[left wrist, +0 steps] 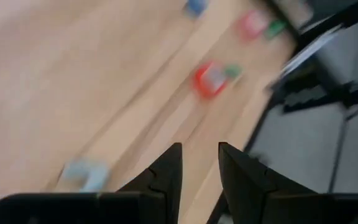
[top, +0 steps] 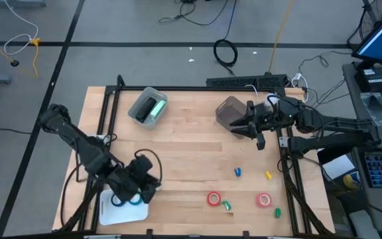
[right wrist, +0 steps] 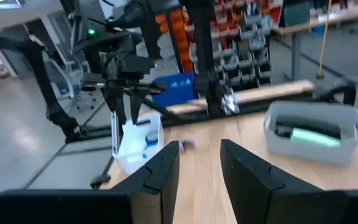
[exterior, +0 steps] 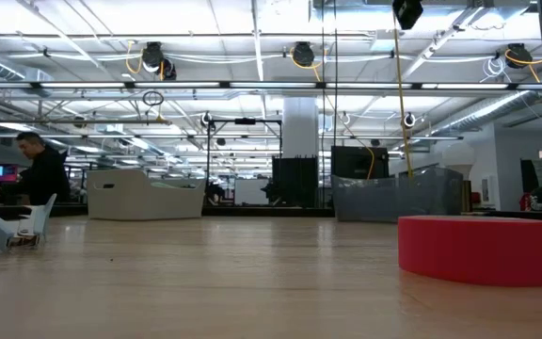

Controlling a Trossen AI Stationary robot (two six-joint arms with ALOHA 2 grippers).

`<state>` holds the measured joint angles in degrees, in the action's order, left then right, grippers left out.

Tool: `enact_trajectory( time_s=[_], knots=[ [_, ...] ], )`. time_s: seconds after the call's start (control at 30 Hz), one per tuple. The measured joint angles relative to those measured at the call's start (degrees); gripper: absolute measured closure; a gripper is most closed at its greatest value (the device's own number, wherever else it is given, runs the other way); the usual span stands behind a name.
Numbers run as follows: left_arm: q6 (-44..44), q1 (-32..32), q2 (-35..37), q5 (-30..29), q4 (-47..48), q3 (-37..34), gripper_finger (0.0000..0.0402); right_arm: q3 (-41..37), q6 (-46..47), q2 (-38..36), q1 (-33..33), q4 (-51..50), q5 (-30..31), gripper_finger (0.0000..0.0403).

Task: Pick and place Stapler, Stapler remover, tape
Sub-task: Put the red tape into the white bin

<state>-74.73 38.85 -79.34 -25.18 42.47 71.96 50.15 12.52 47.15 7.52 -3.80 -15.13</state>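
A pale wooden surface point(top: 191, 153) stands on a grey floor, with a large hall visible beyond it in the low view. A person in dark clothing stands far back in that hall.

Landmark: the white tray point(top: 123, 211) at the surface's near-left corner. The left gripper point(top: 132, 193) hangs well above this tray. Its jaws stand slightly apart with a narrow gap; the left wrist view shows nothing between them.

Two red tape rolls point(top: 214, 198) point(top: 264, 199) lie to the right of the tray along the near edge, apart from each other. Small green, blue and yellow items lie near them; what they are cannot be told.

A grey bin point(top: 148, 107) holding a green object lies beyond the tray, toward the far edge. The right gripper point(top: 252, 130) hovers far right of the tray, beside a dark container point(top: 230, 111). Its jaws are slightly parted and hold nothing.
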Motion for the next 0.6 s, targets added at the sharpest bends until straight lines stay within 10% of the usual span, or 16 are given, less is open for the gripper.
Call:
enact_trajectory(
  time_s=[0.23, 0.6],
  knots=[
    [22.8, -3.2, 3.0, -5.3, -17.3, 1.8, 0.0293, 0.0, -2.4, 1.3, -3.1, 1.7, -1.6, 0.0291],
    [35.5, -3.5, 10.6, -5.6, -20.3, 1.7, 0.0293, 1.2, -7.1, 7.4, -16.3, 4.2, 4.8, 0.0291]
  ],
)
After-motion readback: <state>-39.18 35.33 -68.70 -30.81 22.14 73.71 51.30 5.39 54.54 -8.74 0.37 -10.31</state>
